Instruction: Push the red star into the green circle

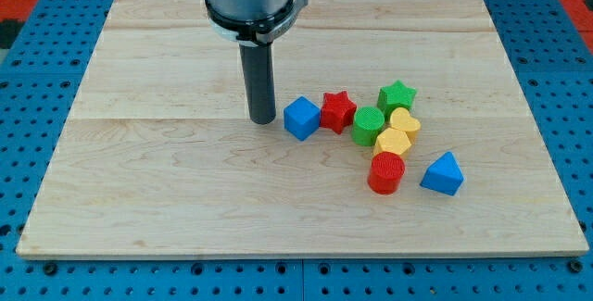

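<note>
The red star (338, 110) lies near the middle of the wooden board (167, 181). It touches the green circle (368, 125) on its right and the blue cube (301, 118) on its left. My tip (262, 119) rests on the board just left of the blue cube, with a small gap between them. The rod hangs straight down from the arm's head at the view's top.
A green star (397, 95) lies at the upper right of the cluster. Below it are a yellow heart (404, 121), a yellow hexagon (392, 142), a red cylinder (386, 172) and a blue triangle (443, 174). Blue pegboard surrounds the board.
</note>
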Robot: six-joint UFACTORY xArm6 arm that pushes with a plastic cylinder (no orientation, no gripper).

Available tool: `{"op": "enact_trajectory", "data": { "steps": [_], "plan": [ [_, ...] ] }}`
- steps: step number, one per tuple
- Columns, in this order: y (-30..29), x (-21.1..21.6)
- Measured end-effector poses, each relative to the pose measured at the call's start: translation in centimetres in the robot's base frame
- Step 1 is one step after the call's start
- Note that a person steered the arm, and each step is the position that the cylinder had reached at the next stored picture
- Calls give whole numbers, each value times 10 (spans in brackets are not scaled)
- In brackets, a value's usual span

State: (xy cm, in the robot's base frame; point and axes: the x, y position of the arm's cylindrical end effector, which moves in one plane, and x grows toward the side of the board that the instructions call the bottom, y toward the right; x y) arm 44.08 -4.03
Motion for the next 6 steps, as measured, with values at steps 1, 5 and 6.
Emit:
{"op": "enact_trajectory", "data": {
  "steps": [1,5,6],
  "plan": [
    [61,20],
    [21,-22],
    [96,-25]
  ]
}}
